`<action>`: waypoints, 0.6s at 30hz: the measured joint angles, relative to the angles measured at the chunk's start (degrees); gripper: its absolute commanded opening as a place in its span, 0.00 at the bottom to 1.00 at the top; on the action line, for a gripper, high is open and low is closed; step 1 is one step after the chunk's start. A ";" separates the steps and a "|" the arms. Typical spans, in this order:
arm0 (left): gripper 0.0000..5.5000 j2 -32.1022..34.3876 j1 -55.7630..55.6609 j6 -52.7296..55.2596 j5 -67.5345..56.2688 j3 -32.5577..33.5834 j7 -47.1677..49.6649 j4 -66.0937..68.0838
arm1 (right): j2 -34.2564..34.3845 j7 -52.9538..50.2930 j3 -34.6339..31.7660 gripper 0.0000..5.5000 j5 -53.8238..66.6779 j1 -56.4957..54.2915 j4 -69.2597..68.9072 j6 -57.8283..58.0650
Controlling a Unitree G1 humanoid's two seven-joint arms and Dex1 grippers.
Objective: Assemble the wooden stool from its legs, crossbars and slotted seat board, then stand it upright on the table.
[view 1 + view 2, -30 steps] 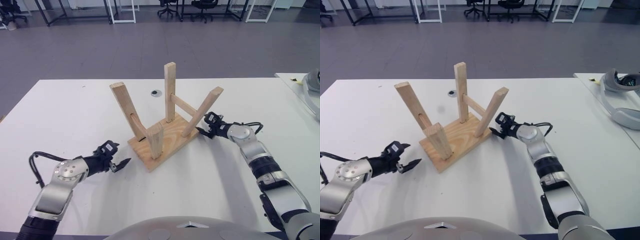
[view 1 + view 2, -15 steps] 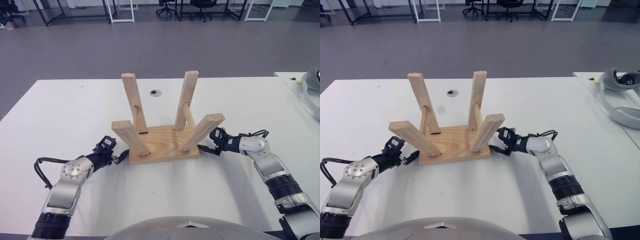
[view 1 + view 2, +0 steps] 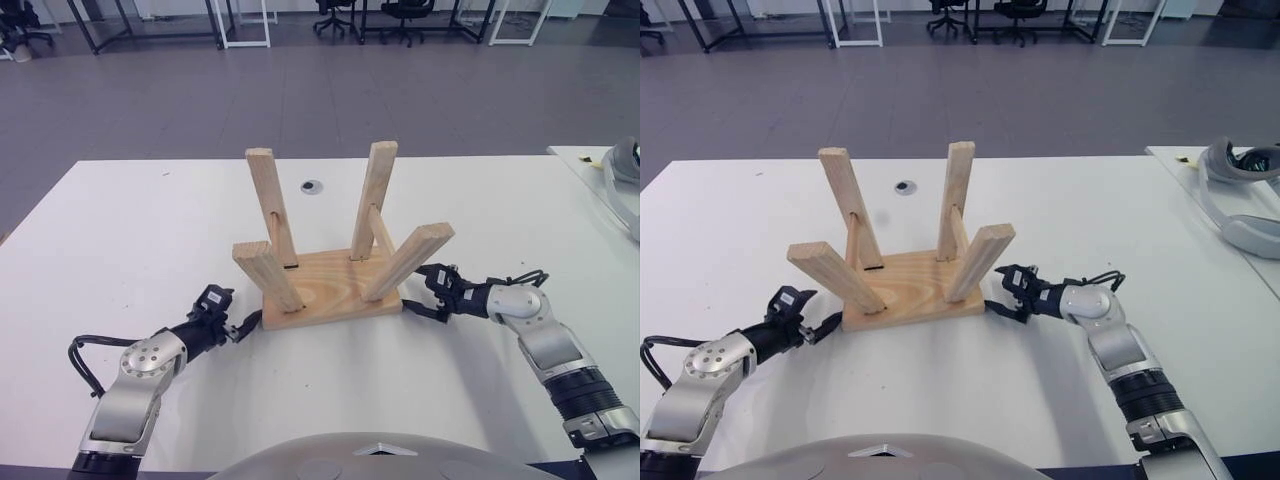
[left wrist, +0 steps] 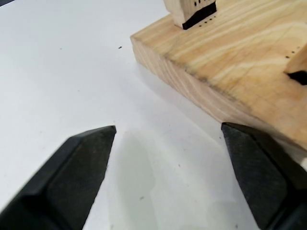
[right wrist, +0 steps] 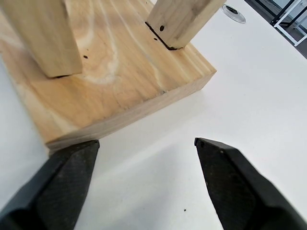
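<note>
The stool (image 3: 325, 262) sits upside down at the middle of the desk (image 3: 120, 230). Its seat board (image 3: 335, 297) lies flat on the desk and all four legs splay upward. One crossbar (image 3: 374, 226) shows between the two right legs.

My left pincer (image 3: 243, 325) rests low on the desk just beside the board's near left corner, with its jaws spread and nothing between them. My right pincer (image 3: 421, 297) sits at the board's right end, also spread and empty. In the right wrist view one fingertip (image 5: 76, 167) lies right at the board's corner; I can't tell if it touches.

I judge the stool to be stiff, solid timber, fairly weighty for these small jaws and not fragile. The smooth board will likely slide on the smooth desk if I push it. The legs look slotted in, so pulling hard on one might loosen it. I'd grip the board's thick short edges from both ends, or a leg low down near its socket, and then roll it over.

I can read no label or writing on the wood. I see only grain, small pinholes and dark marks around the slots (image 4: 199, 19).
</note>
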 measured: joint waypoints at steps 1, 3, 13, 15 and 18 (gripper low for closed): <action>0.74 0.07 0.56 0.33 0.00 0.18 0.24 -0.54 | -0.24 0.62 0.00 0.68 0.18 0.69 -1.72 1.32; 0.74 0.09 1.12 1.15 -0.02 0.75 0.82 -1.37 | -0.47 2.01 -0.19 0.68 1.77 2.14 -4.18 3.45; 0.74 1.79 2.50 14.35 -8.69 7.77 0.97 -17.05 | -4.72 5.32 -7.76 0.68 11.16 2.64 -17.17 17.50; 0.74 3.61 2.51 15.39 -9.05 9.02 0.16 -18.41 | -5.76 6.70 -8.07 0.68 12.76 2.64 -19.07 18.94; 0.74 5.19 2.49 17.03 -9.37 10.41 0.03 -20.38 | -6.21 7.56 -8.63 0.68 14.92 2.65 -21.09 21.48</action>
